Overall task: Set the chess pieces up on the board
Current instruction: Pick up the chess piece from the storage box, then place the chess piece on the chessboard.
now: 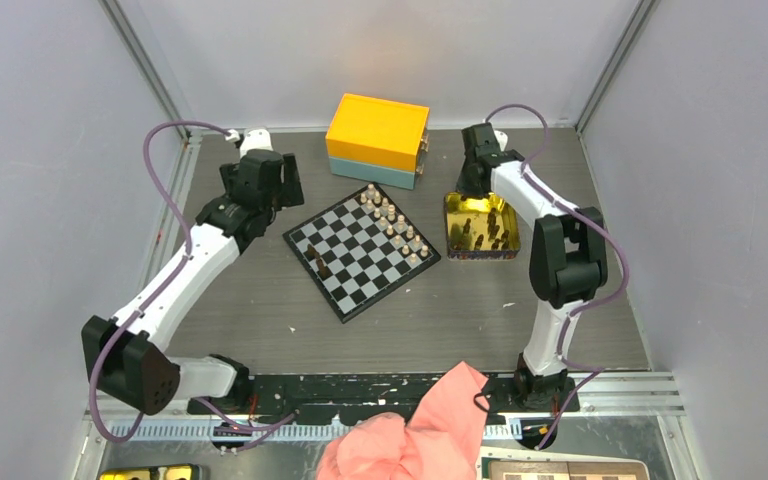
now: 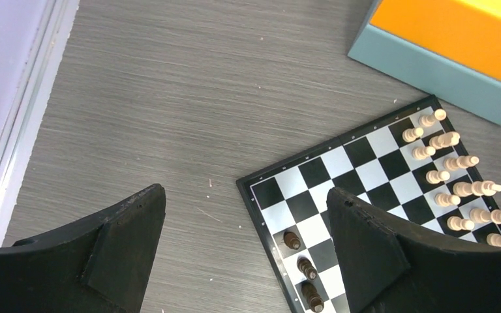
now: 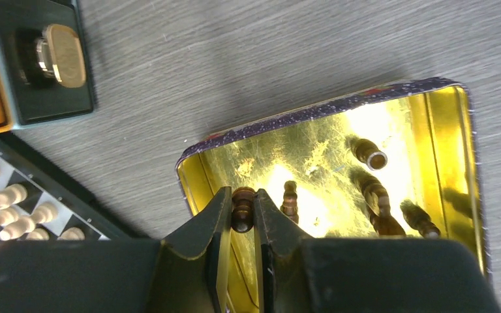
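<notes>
The black-and-white board (image 1: 362,251) lies at mid-table, turned like a diamond. Light tan pieces (image 1: 393,222) stand in two rows along its far right edge, also in the left wrist view (image 2: 460,176). Three dark pieces (image 2: 303,267) stand on its left edge. My right gripper (image 3: 242,207) is over the gold tin (image 3: 450,130) and shut on a dark brown piece (image 3: 242,210). Several dark pieces (image 3: 372,189) lie in the tin. My left gripper (image 2: 244,244) is open and empty above the board's left corner.
An orange box on a teal base (image 1: 378,138) stands behind the board, its latch (image 3: 59,55) facing the tin. A pink cloth (image 1: 410,435) lies at the near edge. Grey walls close in both sides.
</notes>
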Controlling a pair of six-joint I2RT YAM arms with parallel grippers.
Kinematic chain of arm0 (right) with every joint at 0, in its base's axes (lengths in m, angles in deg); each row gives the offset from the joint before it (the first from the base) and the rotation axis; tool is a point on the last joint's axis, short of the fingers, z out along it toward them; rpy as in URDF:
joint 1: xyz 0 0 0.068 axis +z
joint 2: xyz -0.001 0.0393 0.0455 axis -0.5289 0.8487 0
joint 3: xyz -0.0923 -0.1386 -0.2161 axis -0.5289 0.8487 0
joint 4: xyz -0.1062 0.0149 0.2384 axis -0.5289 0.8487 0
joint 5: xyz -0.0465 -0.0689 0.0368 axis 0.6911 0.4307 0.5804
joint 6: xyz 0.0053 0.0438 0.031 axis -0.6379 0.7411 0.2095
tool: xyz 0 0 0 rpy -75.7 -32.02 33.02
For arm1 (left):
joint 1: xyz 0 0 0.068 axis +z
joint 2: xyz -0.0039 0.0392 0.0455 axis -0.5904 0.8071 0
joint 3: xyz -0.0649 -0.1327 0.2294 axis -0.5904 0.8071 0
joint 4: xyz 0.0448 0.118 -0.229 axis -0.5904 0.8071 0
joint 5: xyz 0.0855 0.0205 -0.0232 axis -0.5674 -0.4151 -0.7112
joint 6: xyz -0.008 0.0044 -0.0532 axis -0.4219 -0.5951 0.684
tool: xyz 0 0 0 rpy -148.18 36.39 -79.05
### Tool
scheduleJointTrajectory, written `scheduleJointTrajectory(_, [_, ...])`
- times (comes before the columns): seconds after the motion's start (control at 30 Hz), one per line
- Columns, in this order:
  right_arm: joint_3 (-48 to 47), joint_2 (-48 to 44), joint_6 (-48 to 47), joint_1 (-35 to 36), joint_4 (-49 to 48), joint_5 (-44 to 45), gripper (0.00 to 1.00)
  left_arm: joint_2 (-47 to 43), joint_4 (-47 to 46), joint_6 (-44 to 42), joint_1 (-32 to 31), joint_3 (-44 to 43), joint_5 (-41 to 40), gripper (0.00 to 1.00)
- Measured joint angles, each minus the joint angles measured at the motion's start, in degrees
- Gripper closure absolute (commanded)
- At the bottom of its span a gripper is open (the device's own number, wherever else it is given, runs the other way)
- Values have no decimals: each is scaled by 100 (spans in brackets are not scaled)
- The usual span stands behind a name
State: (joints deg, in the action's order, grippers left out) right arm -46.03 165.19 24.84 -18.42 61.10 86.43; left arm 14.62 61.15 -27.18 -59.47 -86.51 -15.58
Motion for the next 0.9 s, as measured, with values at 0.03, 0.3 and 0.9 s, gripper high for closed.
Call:
scheduleJointTrajectory(0.03, [0, -96, -15, 24, 39, 24, 99, -52, 9, 42, 0, 0, -44, 6])
scheduleJointTrajectory(0.3, [-684, -295, -227, 728, 518, 188, 99, -363, 258, 238, 0, 76, -372, 5])
scheduleJointTrajectory(0.9, [-3405, 1871, -553, 2983, 1434, -208, 99, -1770, 1106, 678, 243, 861, -553, 3])
